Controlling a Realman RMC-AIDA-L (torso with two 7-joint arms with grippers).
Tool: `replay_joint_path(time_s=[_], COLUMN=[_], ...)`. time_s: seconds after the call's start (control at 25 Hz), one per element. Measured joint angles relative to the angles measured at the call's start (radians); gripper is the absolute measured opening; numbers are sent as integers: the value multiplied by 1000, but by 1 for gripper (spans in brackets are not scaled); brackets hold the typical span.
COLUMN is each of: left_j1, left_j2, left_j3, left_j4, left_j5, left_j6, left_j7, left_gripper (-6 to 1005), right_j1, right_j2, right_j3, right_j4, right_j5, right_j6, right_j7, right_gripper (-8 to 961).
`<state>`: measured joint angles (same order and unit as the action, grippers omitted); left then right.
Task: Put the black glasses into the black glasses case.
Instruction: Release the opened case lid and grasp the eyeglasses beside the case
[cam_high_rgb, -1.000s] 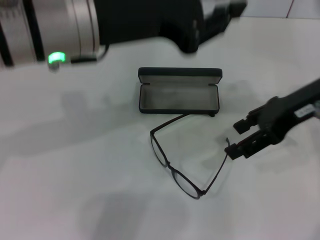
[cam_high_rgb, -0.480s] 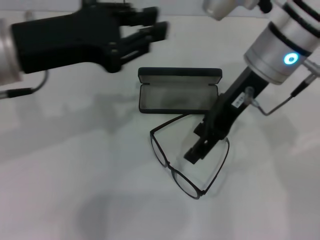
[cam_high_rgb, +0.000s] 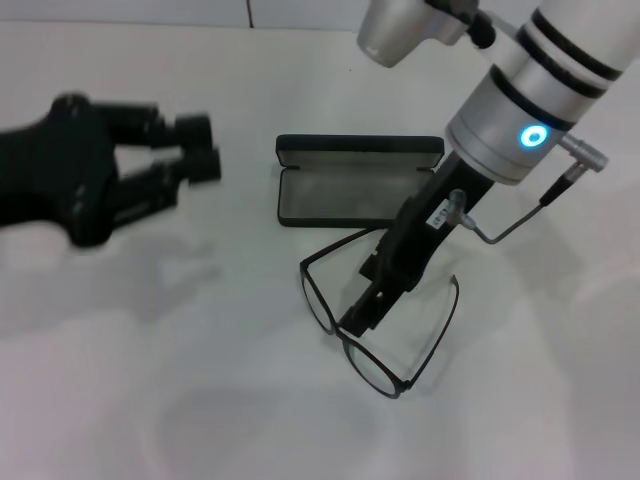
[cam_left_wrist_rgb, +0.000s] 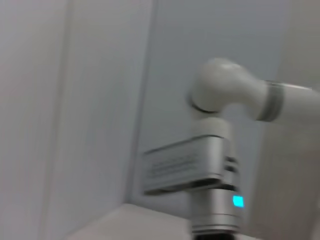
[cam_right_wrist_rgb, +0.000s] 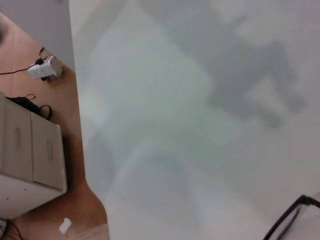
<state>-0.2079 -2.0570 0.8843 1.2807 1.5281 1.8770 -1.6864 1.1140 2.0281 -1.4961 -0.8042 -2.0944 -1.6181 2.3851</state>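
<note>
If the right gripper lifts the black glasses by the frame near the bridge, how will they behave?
The black glasses look thin-framed, so probably light, yet easy to bend or scratch under a hard pinch. Both temple arms are unfolded and long; they will likely swing or sag, and may catch the rim of the open black glasses case. The right gripper is over the frame; its grip is unclear.

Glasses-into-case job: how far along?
Done: black glasses case lies open on the table. In hand: right gripper is down at the bridge of the black glasses, no grasp visible. Left gripper hovers aside, mostly closed. Left: grasp, lift, place inside.
</note>
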Motion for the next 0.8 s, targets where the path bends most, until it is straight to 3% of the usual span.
replay_joint_path(time_s=[0.12, 0.32, 0.6, 0.8], left_j1=[-11, -4, 31, 46], left_j2=[32, 47, 39, 29], left_j3=[-3, -4, -4, -4], left_j4=[-139, -304, -376, -393], left_j5=[8, 77, 124, 126], left_j6=[89, 135, 139, 140], left_j7=[99, 284, 388, 429], left_gripper=[272, 272, 272, 272], right_j1=[30, 90, 134, 123], right_j2=[0, 0, 0, 0], right_j3=[-46, -167, -311, -341], right_j4=[48, 140, 198, 205], right_j5=[36, 143, 246, 253], right_j6=[38, 122, 205, 228], right_j7=[1, 5, 56, 92], right_gripper=[830, 830, 830, 830])
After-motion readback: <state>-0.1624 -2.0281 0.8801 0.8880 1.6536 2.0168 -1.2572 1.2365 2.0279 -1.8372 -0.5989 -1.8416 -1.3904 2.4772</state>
